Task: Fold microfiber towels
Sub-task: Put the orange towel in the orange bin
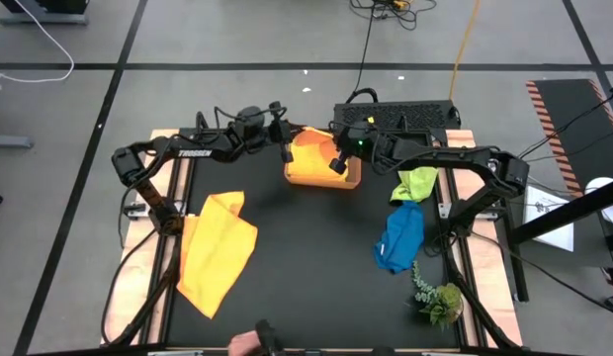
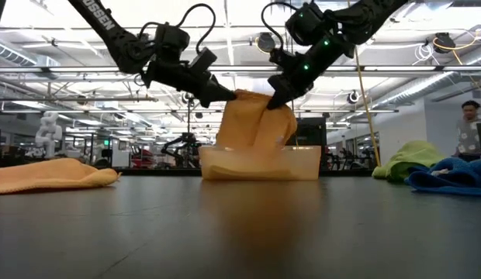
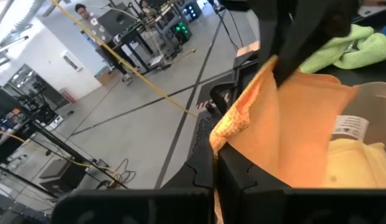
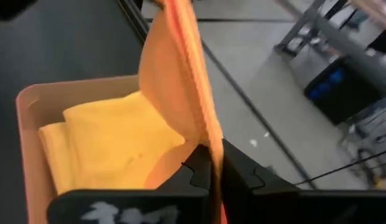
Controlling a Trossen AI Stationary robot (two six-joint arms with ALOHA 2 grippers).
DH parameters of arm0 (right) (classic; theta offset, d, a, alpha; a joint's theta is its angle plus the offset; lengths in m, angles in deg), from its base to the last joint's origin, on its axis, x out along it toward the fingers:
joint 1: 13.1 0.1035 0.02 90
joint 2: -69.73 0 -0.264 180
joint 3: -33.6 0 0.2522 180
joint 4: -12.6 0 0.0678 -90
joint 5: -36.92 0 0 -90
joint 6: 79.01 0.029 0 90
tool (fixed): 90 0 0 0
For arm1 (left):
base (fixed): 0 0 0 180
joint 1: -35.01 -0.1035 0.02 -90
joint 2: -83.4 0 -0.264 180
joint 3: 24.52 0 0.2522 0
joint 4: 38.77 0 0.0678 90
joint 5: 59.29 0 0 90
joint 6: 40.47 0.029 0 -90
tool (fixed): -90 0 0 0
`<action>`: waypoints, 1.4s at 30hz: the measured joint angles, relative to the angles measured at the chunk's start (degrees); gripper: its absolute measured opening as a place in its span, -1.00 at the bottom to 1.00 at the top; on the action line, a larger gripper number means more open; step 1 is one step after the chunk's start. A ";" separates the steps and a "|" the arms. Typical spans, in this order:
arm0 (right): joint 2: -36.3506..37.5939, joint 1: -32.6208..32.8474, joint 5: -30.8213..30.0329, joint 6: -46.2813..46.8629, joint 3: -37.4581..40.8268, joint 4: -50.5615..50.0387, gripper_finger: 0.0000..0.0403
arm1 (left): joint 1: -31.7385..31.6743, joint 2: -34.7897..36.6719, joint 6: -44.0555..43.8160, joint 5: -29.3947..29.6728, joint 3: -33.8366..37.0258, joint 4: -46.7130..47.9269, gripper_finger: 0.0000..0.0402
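Note:
An orange microfiber towel (image 2: 256, 124) hangs between my two grippers over a shallow tan tray (image 2: 302, 164) at the table's far middle. My left gripper (image 2: 225, 94) is shut on the towel's upper left end and my right gripper (image 2: 273, 99) on its upper right end. The towel's lower part reaches down into the tray, where a folded yellow towel (image 4: 112, 143) lies. Another yellow towel (image 1: 218, 252) lies spread on the table's left. A lime green towel (image 1: 417, 183) and a blue towel (image 1: 400, 237) lie crumpled at the right. My left gripper pinches the orange towel's top edge at its left corner (image 3: 233, 124) between its two fingers, coming nearly level from the table's left. The cloth hangs below, its lower part in the tray. My right gripper pinches the towel's top edge at the right corner (image 4: 202, 134) between its two fingers, slanting down from the table's right. The cloth stands up out of the fingers as a folded edge and hangs slack into the tray.
A small leafy plant sprig (image 1: 440, 297) lies near the table's right front corner. A large black mesh-covered case (image 1: 395, 114) sits just beyond the far edge. Bare dark table (image 1: 306, 257) spreads in the middle and front. A person (image 2: 469, 128) shows far off in the room.

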 joint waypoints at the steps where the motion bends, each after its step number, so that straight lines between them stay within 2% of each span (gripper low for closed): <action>1: 0.10 -0.28 0.93 0.70 0.02 -0.51 -0.94 | 0.00 0.00 0.10 0.04 -0.85 1.02 -1.00; 6: -0.27 -1.43 2.70 4.88 0.74 -5.05 -0.85 | 0.56 0.15 1.75 1.23 -5.55 5.13 -1.00; 16: -2.05 -2.25 6.98 7.00 0.31 -2.52 -0.55 | 1.57 0.61 4.63 -0.32 -13.29 16.24 -1.00; 23: -1.15 -2.25 7.16 6.59 0.26 -2.26 -0.20 | 1.79 0.59 5.65 0.14 -13.85 17.97 -1.00; 31: -1.33 -2.81 14.17 7.66 0.20 0.55 0.13 | 1.84 0.55 6.34 0.41 -13.85 19.44 -1.00; 36: -1.40 -3.61 14.55 8.62 0.20 0.76 0.08 | 1.84 0.83 5.74 0.42 -13.85 19.58 -1.00; 42: -1.42 -3.69 14.55 8.02 0.20 0.31 -0.29 | 2.10 2.09 5.66 0.44 -13.89 19.25 -1.00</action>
